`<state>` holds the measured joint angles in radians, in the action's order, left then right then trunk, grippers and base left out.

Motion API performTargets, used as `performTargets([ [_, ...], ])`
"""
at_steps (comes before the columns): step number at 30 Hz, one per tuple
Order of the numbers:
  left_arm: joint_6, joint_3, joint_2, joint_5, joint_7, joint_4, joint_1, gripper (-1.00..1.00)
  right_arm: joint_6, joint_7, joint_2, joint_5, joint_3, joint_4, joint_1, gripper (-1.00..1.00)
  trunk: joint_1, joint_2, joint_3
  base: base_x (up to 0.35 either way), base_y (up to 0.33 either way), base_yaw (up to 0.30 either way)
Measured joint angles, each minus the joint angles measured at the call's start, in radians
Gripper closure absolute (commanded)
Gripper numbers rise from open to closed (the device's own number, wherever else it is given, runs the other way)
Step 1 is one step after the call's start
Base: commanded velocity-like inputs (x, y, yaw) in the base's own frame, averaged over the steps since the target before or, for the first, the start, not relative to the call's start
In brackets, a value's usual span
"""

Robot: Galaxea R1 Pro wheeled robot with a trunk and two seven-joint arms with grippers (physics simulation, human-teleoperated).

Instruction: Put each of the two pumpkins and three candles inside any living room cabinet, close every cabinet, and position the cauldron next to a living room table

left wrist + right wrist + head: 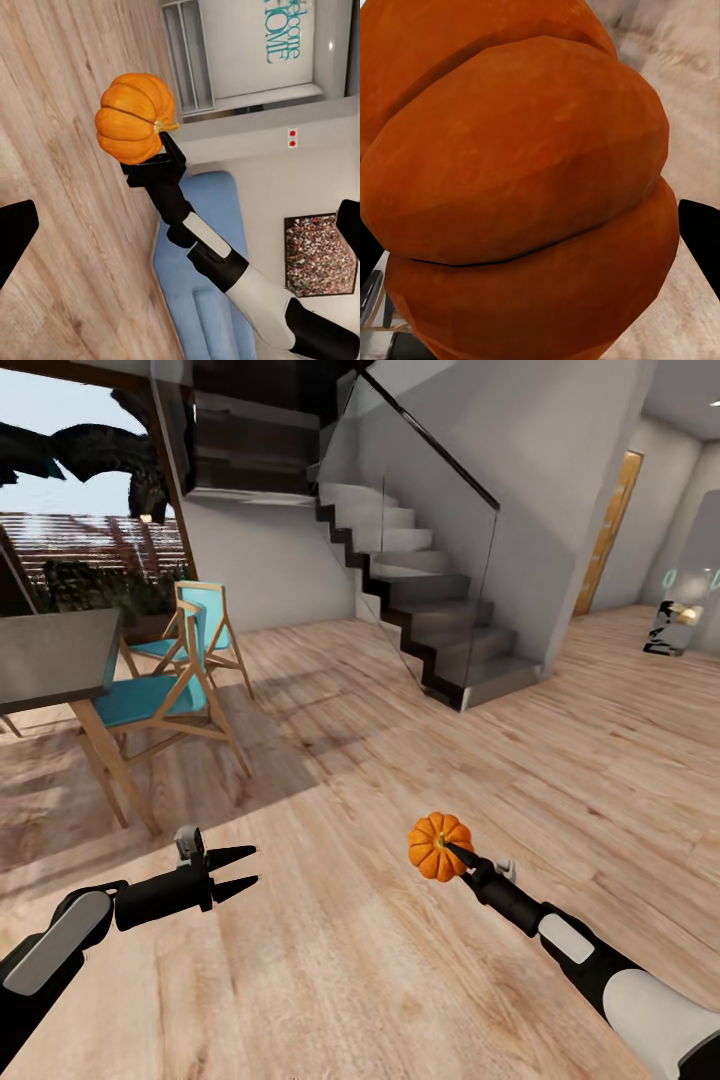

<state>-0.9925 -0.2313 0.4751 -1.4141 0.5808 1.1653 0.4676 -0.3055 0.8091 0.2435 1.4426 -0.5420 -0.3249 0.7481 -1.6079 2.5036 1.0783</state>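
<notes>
Looking from the head, the right gripper point(455, 853) pinches a pumpkin point(438, 845) above the wooden floor point(400, 740), while the left gripper point(240, 869) hangs empty with fingers spread, near a dining table point(50, 655) and teal chairs point(170, 680). From the left wrist, the pumpkin point(133, 116) sits clamped at the right arm's tip. From the right wrist, the pumpkin point(525, 187) sits between the dark fingers point(701, 240).

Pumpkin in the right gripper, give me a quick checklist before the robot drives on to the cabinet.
1. Right gripper closed on the pumpkin: ok.
2. Pumpkin lifted off the wood floor: ok.
3. Left gripper open and holding nothing: ok.
4. Grip security: cannot tell; in the left wrist view the fingers meet the pumpkin near its stem.
5. Cabinet located: not ok; ahead are a staircase and blue chairs.
</notes>
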Motion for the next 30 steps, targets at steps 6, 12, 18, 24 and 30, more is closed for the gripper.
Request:
performTargets([
  [6,0.0,0.0,0.0,-0.001,0.0,0.0,0.0,-1.0,0.0,0.0,0.0,-0.001,-0.001,0.0,0.0,1.0,0.0,0.0,-0.005,-0.005,0.0,0.243],
  [12,0.0,0.0,0.001,-0.002,0.0,-0.001,0.0,-1.0,0.001,-0.022,0.0,-0.001,-0.001,0.0,0.0,1.0,0.0,0.0,-0.011,0.0,0.0,0.245],
  [18,0.0,0.0,0.001,-0.005,0.0,-0.001,0.0,-1.0,0.001,-0.026,0.004,0.0,0.0,-0.001,0.0,1.0,0.0,0.0,-0.016,0.0,0.0,0.245],
  [24,0.0,0.0,0.0,-0.008,0.0,-0.001,-0.001,-1.0,0.0,-0.027,0.001,-0.002,-0.002,-0.002,0.0,1.0,0.0,0.0,-0.021,0.0,0.0,0.245],
  [30,0.0,-0.001,0.0,-0.01,0.0,-0.001,-0.001,-1.0,0.0,-0.028,0.0,-0.002,-0.002,0.0,0.0,1.0,0.0,0.0,-0.027,0.0,0.0,0.245],
])
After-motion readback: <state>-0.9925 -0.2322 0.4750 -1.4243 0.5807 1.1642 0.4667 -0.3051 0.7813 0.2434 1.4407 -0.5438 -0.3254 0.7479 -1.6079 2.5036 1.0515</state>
